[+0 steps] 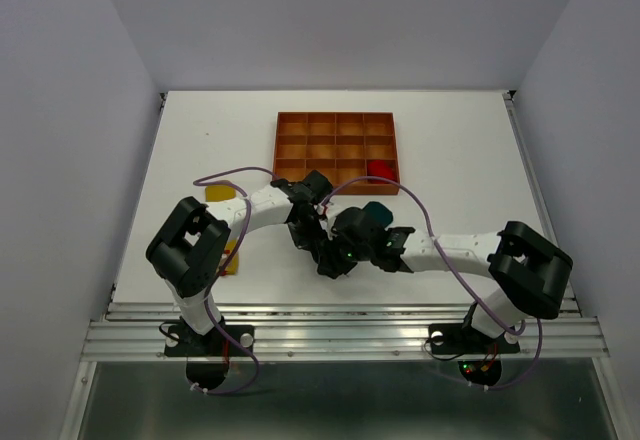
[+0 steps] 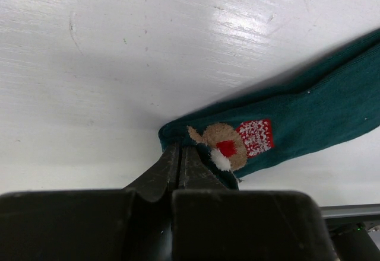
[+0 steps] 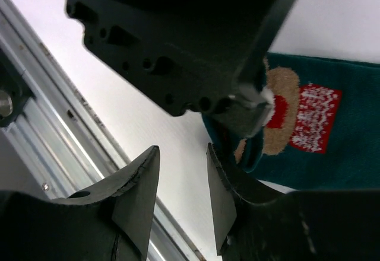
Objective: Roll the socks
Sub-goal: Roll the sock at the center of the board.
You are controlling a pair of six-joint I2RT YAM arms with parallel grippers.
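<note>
A dark teal sock (image 2: 309,115) with a white-and-red cartoon patch lies flat near the table's middle; it also shows in the top view (image 1: 378,210) and the right wrist view (image 3: 344,154). My left gripper (image 2: 179,154) is shut on the sock's end at the table surface. My right gripper (image 3: 182,154) is open and empty, just beside that pinched end, with the left gripper's body above it. In the top view both grippers (image 1: 345,248) overlap over the sock. A red sock (image 1: 381,169) sits in a tray compartment. A yellow sock (image 1: 222,193) lies flat at the left.
An orange-brown compartmented tray (image 1: 300,145) stands at the back centre. A small yellow-orange thing (image 1: 230,258) lies partly under the left arm. The table's metal front rail (image 3: 53,130) runs close in front of the right gripper.
</note>
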